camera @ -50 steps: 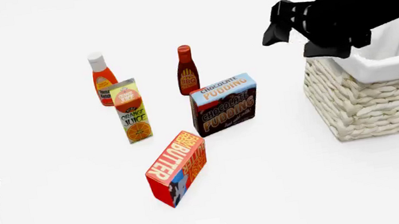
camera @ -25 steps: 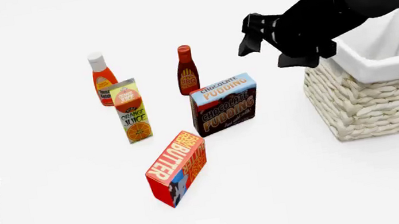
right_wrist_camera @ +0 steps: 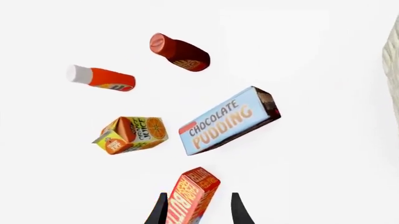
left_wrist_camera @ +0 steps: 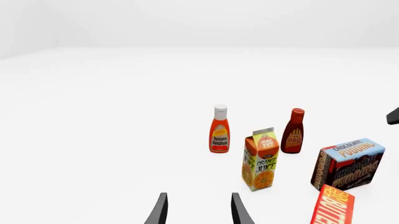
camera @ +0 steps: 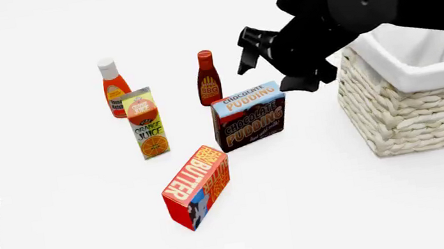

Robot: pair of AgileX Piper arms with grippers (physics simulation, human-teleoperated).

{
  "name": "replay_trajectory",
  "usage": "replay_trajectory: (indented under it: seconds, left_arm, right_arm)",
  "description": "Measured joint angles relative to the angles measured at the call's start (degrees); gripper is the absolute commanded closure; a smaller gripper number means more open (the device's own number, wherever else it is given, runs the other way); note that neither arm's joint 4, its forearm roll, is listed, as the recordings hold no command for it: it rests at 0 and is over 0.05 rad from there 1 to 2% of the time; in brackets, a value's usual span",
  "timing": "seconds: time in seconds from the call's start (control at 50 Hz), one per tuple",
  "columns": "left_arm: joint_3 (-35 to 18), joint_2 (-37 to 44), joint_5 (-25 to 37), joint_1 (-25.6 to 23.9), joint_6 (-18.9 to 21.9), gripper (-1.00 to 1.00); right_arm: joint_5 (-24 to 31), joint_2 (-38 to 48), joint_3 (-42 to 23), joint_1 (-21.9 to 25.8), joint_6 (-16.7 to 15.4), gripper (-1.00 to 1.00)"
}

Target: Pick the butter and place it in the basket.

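Wicker, cream-white and woven, makes up the large basket [camera: 414,115] at the right of the scene; its white cloth lining folds over the rim, and the part of the interior you can see holds nothing, though your right arm covers the far portion.

The red rectangular butter carton [camera: 197,186] stands on the white table [camera: 320,214], nearer than the other groceries and well apart from the basket. Just beyond it stands the brown-and-blue pudding box [camera: 248,116]. To the left of that is the yellow-green orange juice carton [camera: 145,123], with the white-capped red ketchup bottle [camera: 113,79] and the dark red sauce bottle [camera: 208,78] farthest back.

Your right gripper [camera: 248,49] hangs above the pudding box and sauce bottle, fingers parted and holding nothing; in the right wrist view the butter carton's end shows between the fingertips. Your left gripper [left_wrist_camera: 198,211] sits low at the near left, fingers likewise spread and empty.

Legible writing: "BUTTER" in yellow-orange, "CHOCOLATE PUDDING", "ORANGE JUICE", "Tomato Ketchup", and "BBQ" on the dark bottle.
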Motion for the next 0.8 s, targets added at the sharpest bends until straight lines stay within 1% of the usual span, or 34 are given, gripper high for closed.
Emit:
replay_trajectory:
  seconds: [0.12,0.28,0.44,0.8]
  left_arm:
    - [0.0,0.0,0.0,0.0,0.0,-1.00]
    - [0.0,0.0,0.0,0.0,0.0,-1.00]
    - [0.0,0.0,0.0,0.0,0.0,-1.00]
    - [0.0,0.0,0.0,0.0,0.0,-1.00]
  right_arm:
    - [0.0,1.6,-1.0,0.9,3.1,-1.00]
    - [0.1,3.3,-2.1,2.0,6.0,-1.00]
    - [0.1,4.7,-2.3,2.6,7.9,-1.00]
    - [-0.6,4.6,0.4,1.3,12.2,-1.00]
